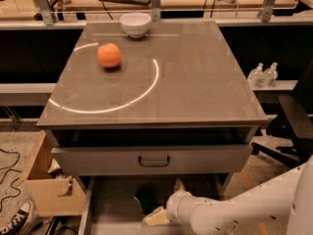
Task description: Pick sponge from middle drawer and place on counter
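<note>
Gripper (160, 213) low inside the open middle drawer (110, 207), just beside the dark sponge (145, 199).
Open, not clamped. Arm enters low from the right, probably to clear the closed drawer front (151, 158) above. Counter (195, 82) is the destination.

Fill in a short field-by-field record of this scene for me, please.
counter: grey-brown top with a white arc
on counter: orange fruit at left, white bowl at the far edge
drawer: pulled open, below the closed drawer front
sponge: on the drawer floor, dark face up
gripper: down inside the drawer, close beside the sponge; contact cannot be told
task state: sponge not yet on counter
</note>
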Tool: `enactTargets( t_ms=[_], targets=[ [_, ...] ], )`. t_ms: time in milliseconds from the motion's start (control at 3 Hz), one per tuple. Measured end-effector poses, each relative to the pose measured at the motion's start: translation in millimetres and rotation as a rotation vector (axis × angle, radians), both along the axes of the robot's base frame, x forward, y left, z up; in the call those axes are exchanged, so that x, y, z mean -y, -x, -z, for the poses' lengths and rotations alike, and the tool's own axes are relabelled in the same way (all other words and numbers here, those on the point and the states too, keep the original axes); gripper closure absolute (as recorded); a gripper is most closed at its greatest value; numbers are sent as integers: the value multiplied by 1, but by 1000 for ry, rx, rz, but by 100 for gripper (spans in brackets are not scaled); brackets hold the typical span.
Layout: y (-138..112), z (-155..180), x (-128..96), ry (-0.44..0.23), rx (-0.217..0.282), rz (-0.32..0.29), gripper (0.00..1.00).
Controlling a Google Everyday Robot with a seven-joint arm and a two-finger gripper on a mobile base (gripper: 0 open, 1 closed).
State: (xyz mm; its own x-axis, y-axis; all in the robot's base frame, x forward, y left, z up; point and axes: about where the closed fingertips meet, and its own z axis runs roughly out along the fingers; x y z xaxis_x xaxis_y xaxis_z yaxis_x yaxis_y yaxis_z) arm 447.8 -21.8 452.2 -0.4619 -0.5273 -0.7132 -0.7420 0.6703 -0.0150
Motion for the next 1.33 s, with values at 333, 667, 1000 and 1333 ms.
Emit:
enactTargets(
  t_ms=[333,667,1000,1333],
  targets=[
    [-4,18,-11,-40,10,3,0],
    [-7,33,-21,-74,16,3,0],
    [-10,44,-28,-90,21,7,0],
    [-12,53,-33,-84,24,15,0]
  ],
)
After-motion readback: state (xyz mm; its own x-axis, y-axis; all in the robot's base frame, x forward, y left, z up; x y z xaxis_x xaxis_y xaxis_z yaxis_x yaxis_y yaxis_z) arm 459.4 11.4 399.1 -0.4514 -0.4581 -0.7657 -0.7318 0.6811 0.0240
